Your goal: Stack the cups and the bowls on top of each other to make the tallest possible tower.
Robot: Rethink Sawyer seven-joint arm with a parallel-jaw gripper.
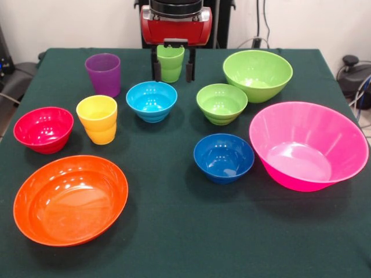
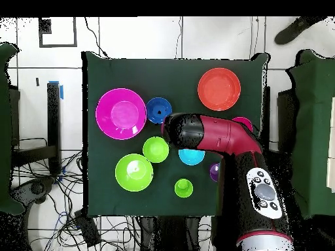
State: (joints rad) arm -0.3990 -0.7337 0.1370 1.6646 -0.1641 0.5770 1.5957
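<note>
My gripper [image 1: 173,75] hangs at the table's far middle, its jaws apart and empty. The lime green cup [image 1: 170,62] shows between them; the overhead view shows this cup [image 2: 184,188] uncovered. Near it stand the purple cup [image 1: 103,73], the yellow cup [image 1: 97,119] and the light blue bowl [image 1: 151,100]. Also on the cloth are the red bowl [image 1: 43,128], orange bowl [image 1: 69,200], dark blue bowl [image 1: 224,157], small green bowl [image 1: 221,103], medium green bowl [image 1: 257,74] and pink bowl [image 1: 307,145]. Nothing is stacked.
The dark green cloth [image 1: 174,231] covers the table. In the overhead view my arm [image 2: 222,140] reaches across the table, hides the yellow cup and partly covers the red bowl [image 2: 244,121] and the purple cup [image 2: 213,172]. Cables lie on the floor [image 2: 59,216].
</note>
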